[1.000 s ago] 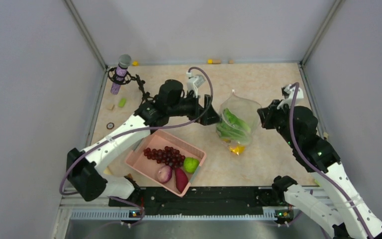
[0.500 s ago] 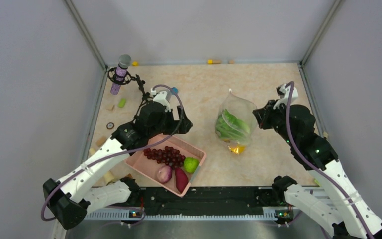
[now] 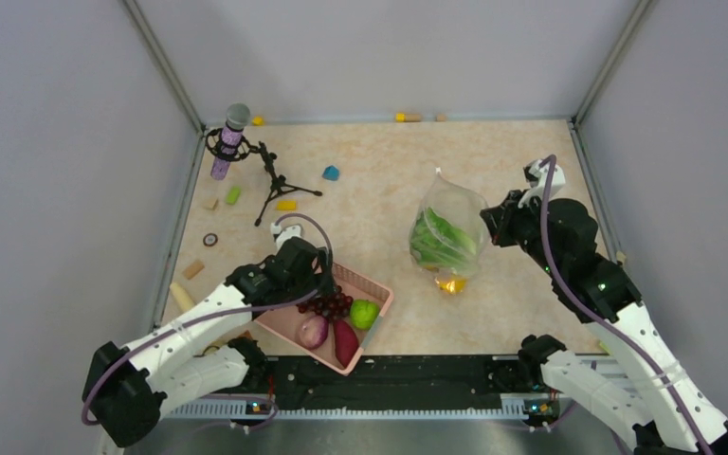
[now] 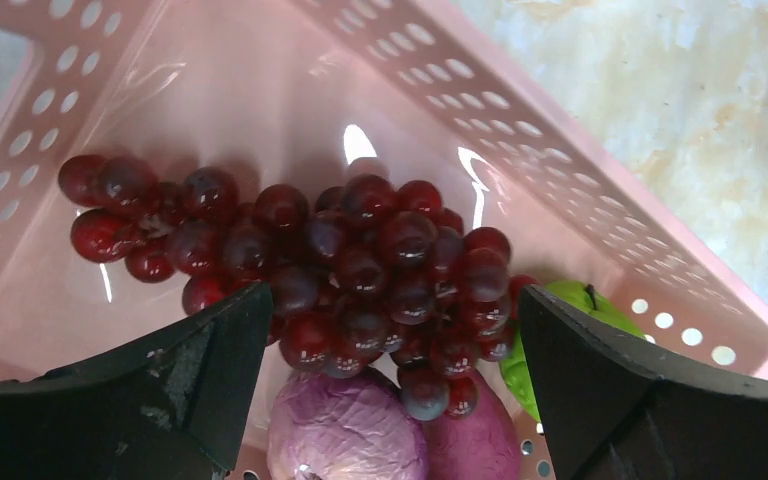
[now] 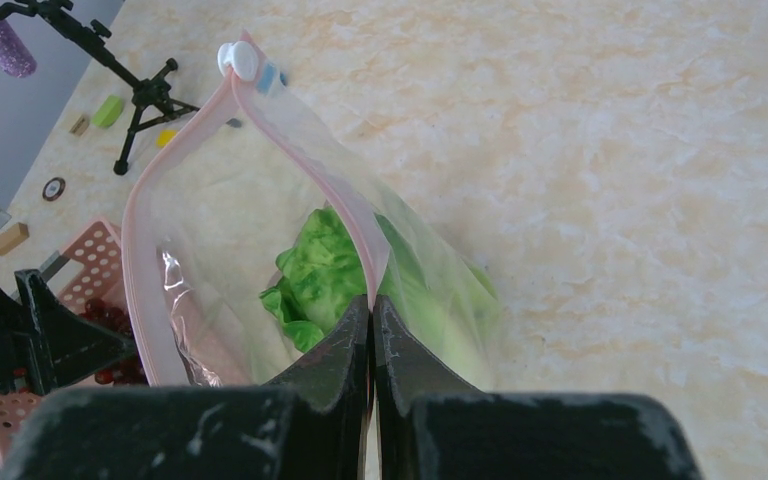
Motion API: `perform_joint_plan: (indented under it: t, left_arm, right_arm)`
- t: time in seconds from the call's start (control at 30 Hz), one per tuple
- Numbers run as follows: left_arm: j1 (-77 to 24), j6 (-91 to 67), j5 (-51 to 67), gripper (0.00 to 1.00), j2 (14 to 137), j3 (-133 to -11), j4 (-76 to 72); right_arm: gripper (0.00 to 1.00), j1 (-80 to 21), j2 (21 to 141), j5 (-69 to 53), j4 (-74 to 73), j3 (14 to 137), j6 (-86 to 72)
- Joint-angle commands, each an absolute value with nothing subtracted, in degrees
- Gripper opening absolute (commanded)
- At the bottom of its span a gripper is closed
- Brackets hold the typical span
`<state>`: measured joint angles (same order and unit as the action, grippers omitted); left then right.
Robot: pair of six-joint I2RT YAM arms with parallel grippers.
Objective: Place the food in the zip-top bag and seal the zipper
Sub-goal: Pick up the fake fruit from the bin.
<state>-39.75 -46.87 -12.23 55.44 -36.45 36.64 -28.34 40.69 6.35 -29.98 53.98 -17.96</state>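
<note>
Beige marbled table, grey walls | pink basket holds grapes, onion, sweet potato, green fruit | zip-top bag upright mid-table, lettuce inside | left gripper spread wide over grapes | right gripper pinching zipper

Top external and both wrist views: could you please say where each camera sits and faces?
Top external: above and behind the bases, looking down on the beige marbled table; both arms show.
Left wrist: on the left arm, looking down past the open left claw at dark red grapes in the pink perforated plastic basket.
Right wrist: looking along the shut right claw, which pinches the clear plastic zip-top bag holding green lettuce.
Shared: both wrist views show the basket.
</note>
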Motion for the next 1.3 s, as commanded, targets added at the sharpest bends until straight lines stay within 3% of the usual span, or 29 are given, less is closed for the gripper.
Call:
perform_joint_plan:
  t: [0.0,0.27,0.37,0.47,0.63,0.87,0.97,1.27]
  left_arm:
    - [-39.12,-50.98,-15.42,0.97,53.34,-33.64,34.94]
    - [-37.67,-53.56,-15.57,0.96,60.02,-32.60,34.35]
    - [-37.62,-53.35,-14.44,0.91,62.02,-32.34,32.30]
    - [-37.66,-53.13,-14.87,0.78,63.82,-32.61,31.90]
    - [-37.61,-54.53,-17.03,0.49,65.10,-32.18,32.45]
    - [-37.59,-54.88,-16.28,0.24,64.50,-30.68,31.37]
    - [-37.56,-54.48,-15.69,0.00,64.12,-30.74,31.38]
    - [-37.58,-52.31,-16.14,0.00,58.66,-33.57,34.35]
  right_arm:
    - [0.00,-28.35,40.60,6.88,-28.79,54.06,-16.82]
    - [0.00,-28.31,41.07,7.12,-28.77,53.96,-16.75]
    - [0.00,-28.31,41.12,7.34,-28.77,53.96,-16.67]
    - [0.00,-28.29,40.97,7.73,-28.81,53.90,-16.65]
    - [0.00,-28.17,41.05,9.06,-28.83,53.87,-16.57]
    - [0.00,-27.77,41.08,9.09,-28.91,53.87,-16.68]
    - [0.00,-27.69,41.00,9.40,-28.87,53.88,-16.64]
    - [0.00,-27.69,40.70,9.63,-28.88,53.88,-16.63]
